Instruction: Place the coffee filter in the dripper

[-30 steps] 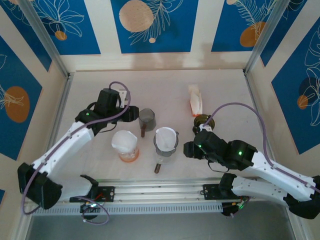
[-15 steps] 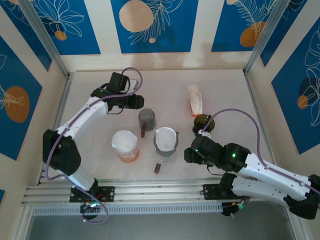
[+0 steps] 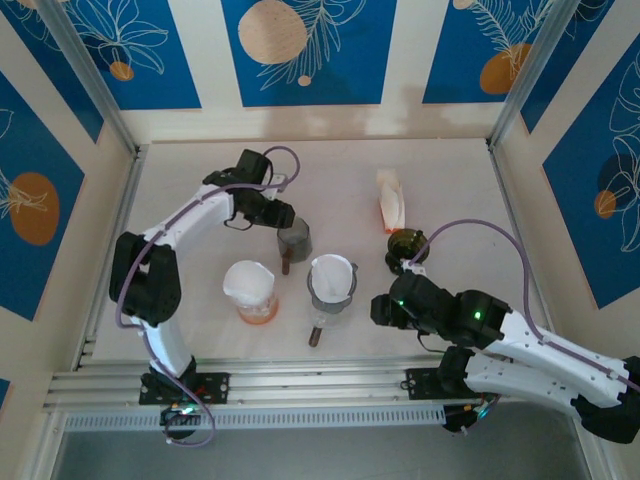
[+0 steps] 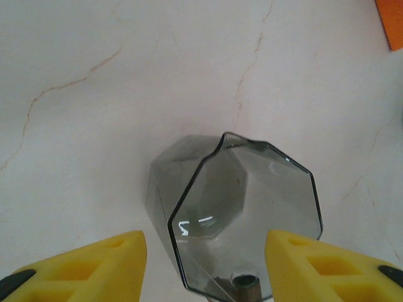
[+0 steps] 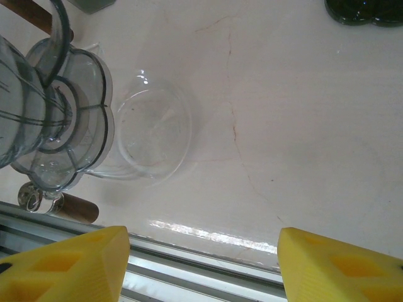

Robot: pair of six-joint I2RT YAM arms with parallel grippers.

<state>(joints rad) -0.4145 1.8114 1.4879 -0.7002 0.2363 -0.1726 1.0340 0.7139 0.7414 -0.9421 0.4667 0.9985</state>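
Note:
A smoked grey dripper (image 3: 295, 238) with a wooden handle stands at mid-table and holds nothing (image 4: 245, 214). My left gripper (image 3: 277, 214) hangs just behind it, open, its yellow fingers (image 4: 94, 264) on either side of the rim without touching (image 4: 204, 246). A clear dripper (image 3: 331, 283) holds a white coffee filter (image 3: 331, 270). An orange-based dripper (image 3: 251, 292) also has white paper in it. My right gripper (image 3: 381, 304) is open over the front edge (image 5: 201, 251), to the right of the clear dripper (image 5: 44, 126).
A white and orange filter pack (image 3: 391, 200) lies at the back right. A dark green round object (image 3: 405, 243) sits just behind the right gripper. A metal rail (image 3: 320, 385) runs along the near edge. Aluminium posts stand at both back corners.
My left arm has come down, bringing its gripper closer to the grey dripper. The right gripper has barely shifted.

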